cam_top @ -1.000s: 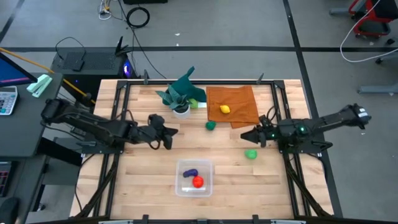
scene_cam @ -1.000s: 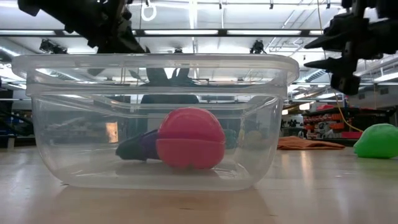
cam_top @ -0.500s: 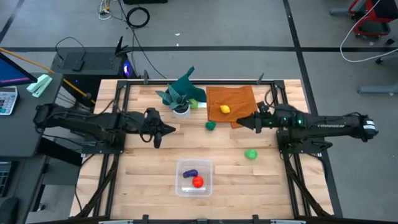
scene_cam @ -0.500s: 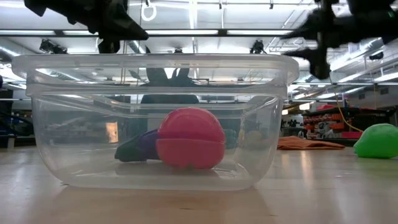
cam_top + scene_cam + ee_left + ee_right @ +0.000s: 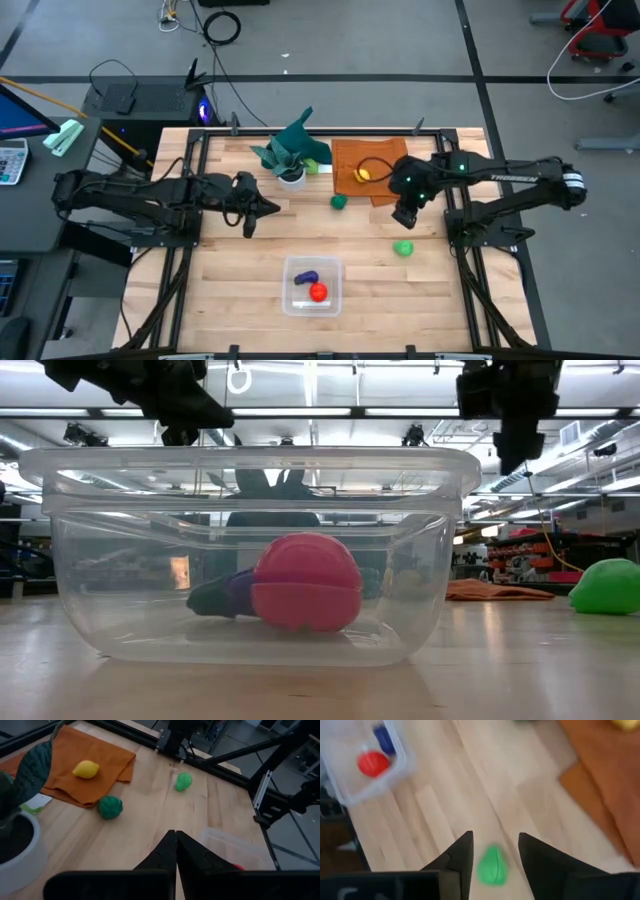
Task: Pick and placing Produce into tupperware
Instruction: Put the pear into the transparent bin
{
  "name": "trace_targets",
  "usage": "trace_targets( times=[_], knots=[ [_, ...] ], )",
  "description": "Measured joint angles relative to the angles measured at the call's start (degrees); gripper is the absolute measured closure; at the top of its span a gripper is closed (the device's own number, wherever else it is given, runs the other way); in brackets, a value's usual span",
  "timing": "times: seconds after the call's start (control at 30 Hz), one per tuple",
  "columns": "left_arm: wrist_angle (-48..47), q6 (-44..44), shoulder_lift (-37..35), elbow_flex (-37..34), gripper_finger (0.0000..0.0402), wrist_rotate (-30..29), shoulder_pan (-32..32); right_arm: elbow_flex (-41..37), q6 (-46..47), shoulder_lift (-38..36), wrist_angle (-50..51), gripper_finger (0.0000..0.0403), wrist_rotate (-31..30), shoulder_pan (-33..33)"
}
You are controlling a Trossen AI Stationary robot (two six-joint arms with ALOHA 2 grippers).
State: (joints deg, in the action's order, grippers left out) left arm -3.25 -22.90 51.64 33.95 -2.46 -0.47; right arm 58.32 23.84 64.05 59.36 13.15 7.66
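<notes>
Directly beneath the right hand, the light green piece is seen lying on the bench, framed between the two spread fingers; no contact with either finger is visible, and nothing is held. In the high view this hand is poised just above and beside that light green piece, with the orange cloth close on its far side and the yellow piece resting on that cloth. The dark green piece is found on the bare wood between the two hands, just off the cloth's corner.

The left hand is held over the bench beside the potted plant, its fingers pressed together with nothing between them. Ahead of it, in its wrist view, the dark green piece, the yellow piece on the cloth and the light green piece are all visible.

The clear box is set well away from both hands, toward the bench's near edge. Inside it the red piece and the purple piece lie touching one another on its floor; the box wall is seen close to the low camera, with the light green piece off to one side.
</notes>
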Motion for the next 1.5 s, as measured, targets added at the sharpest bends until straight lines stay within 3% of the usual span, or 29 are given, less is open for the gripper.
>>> trace_targets(
  times=[0.2,0.43,0.6,0.87,1.5],
  knots=[
    [0.07,-0.71,0.00,0.00,0.0390,0.01,0.00,-1.60,2.86,1.67,4.27,0.0220,0.50,-5.15],
    [0.31,-0.87,0.00,0.00,0.0361,0.00,0.00,-6.04,7.29,3.24,3.57,0.0120,-0.86,-9.62],
    [0.28,-1.04,0.00,0.00,0.0362,0.00,-0.02,-9.45,11.17,4.68,0.40,0.0074,-2.89,-12.51],
    [0.26,-6.61,0.02,0.00,0.0367,-0.01,0.00,-12.39,11.46,8.39,-4.18,0.0051,-4.22,-15.51],
    [0.29,-15.54,0.04,0.02,0.0364,0.00,-0.02,-12.72,-3.35,18.81,-6.29,0.0013,-5.41,-19.23]
  ],
)
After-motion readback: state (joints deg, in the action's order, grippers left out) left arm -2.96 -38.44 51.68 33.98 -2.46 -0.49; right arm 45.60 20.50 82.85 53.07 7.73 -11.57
